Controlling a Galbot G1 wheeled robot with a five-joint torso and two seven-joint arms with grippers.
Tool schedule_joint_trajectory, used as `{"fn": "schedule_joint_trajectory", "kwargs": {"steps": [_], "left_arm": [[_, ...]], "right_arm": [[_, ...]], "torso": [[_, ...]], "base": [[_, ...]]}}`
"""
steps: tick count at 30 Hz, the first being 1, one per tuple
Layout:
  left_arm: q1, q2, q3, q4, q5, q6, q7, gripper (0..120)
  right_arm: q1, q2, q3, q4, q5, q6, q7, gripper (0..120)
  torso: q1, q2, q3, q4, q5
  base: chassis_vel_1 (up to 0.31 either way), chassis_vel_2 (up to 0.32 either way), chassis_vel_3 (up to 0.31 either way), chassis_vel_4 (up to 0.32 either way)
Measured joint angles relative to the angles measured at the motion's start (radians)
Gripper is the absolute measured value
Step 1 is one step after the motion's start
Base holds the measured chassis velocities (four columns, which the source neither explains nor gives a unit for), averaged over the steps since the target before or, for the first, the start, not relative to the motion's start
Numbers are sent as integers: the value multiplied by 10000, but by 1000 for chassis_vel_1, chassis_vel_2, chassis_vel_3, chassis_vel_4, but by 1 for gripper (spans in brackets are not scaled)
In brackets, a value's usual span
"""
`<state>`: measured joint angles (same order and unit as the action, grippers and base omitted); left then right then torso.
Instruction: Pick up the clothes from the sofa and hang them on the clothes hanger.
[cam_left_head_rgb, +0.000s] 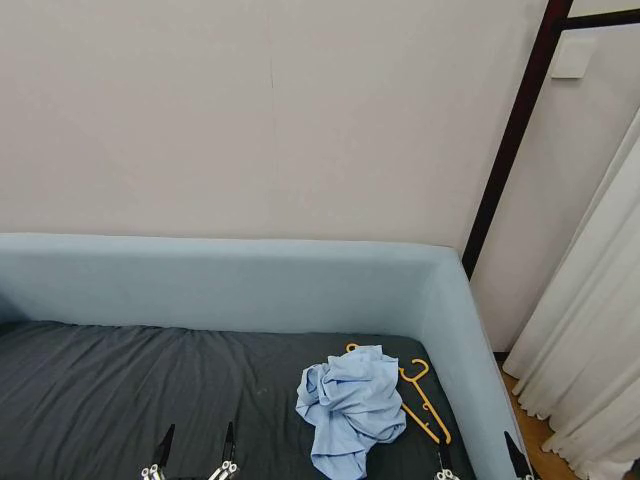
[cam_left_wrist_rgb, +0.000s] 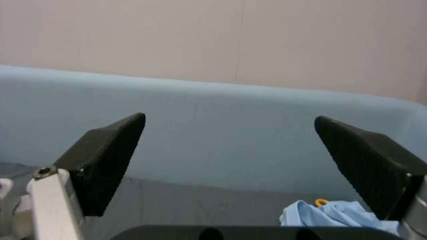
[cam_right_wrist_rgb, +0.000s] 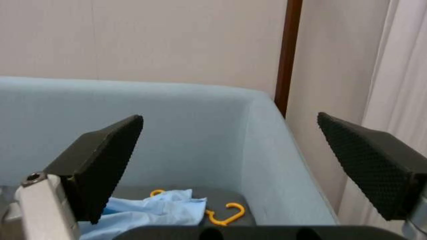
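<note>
Clothes — one crumpled light-blue garment — lie on the dark sofa seat near its right armrest, overlapping an orange hanger. Bare seat extends leftward. Left end effector and right end effector flank the garment at the front — jaws spread wide.

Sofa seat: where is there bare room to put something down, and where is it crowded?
The dark seat cushion is bare from the blue shirt leftward, along the backrest. Crowded: the right corner, where the shirt lies over orange hangers beside the armrest. The left gripper and right gripper hang open on the near side.
</note>
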<state>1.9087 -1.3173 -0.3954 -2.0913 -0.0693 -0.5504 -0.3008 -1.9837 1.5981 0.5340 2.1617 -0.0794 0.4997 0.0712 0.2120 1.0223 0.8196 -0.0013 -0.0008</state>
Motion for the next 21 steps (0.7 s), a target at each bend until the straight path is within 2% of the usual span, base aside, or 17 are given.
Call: {"fn": "schedule_joint_trajectory", "kwargs": {"steps": [21], "left_arm": [[43,-156,44,81,75,11,-29,100]], "right_arm": [[11,-21,-21,-118,34,49,72,100]], "torso": [[0,0,0,0,0]], "base": [[0,0,0,0]]}}
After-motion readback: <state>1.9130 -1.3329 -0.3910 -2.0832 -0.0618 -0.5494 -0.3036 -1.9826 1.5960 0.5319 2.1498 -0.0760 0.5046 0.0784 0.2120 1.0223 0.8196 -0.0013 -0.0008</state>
